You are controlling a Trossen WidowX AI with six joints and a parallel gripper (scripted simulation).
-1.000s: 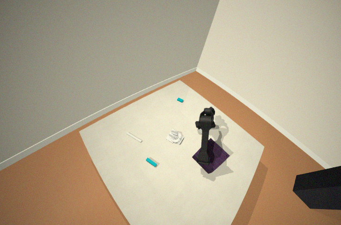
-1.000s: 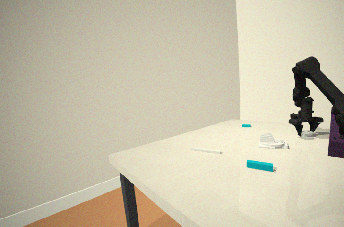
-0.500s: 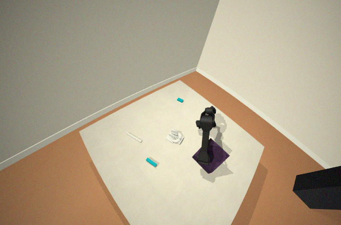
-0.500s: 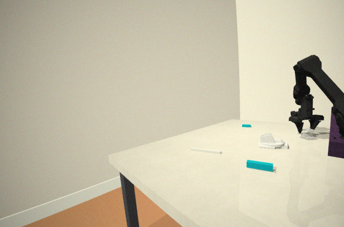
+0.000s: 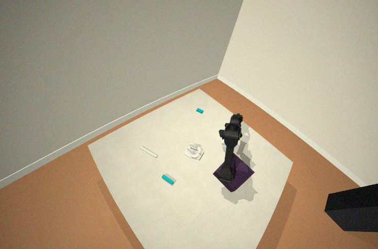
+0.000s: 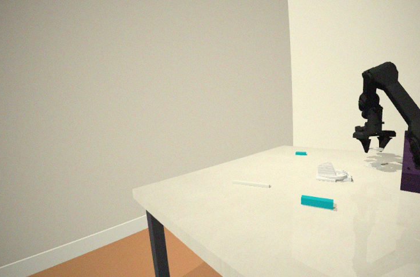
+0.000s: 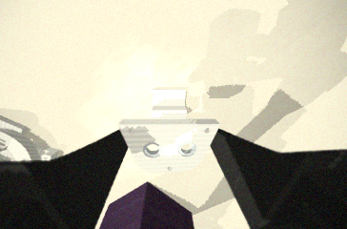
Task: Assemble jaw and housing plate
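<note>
My gripper (image 6: 373, 150) (image 7: 169, 129) is shut on the white housing plate (image 6: 376, 149) (image 7: 170, 137), one finger at each end. The plate shows two round holes in the wrist view and is held above the table, beside the arm's base. The white base assembly (image 5: 194, 151) (image 6: 334, 175) (image 7: 5, 138) stands on the table, away from the gripper. It carries a raised ribbed part and a round part. Its pins, the gear teeth and how the jaws sit are too small to tell.
A small white block (image 5: 223, 144) (image 7: 170, 98) is on the table below the plate. A white bar (image 5: 148, 151) (image 6: 251, 183), a near teal block (image 5: 167, 179) (image 6: 317, 202) and a far teal block (image 5: 199, 110) (image 6: 300, 153) lie apart. The arm stands on a purple base (image 5: 241, 173) (image 6: 413, 182) (image 7: 148, 210).
</note>
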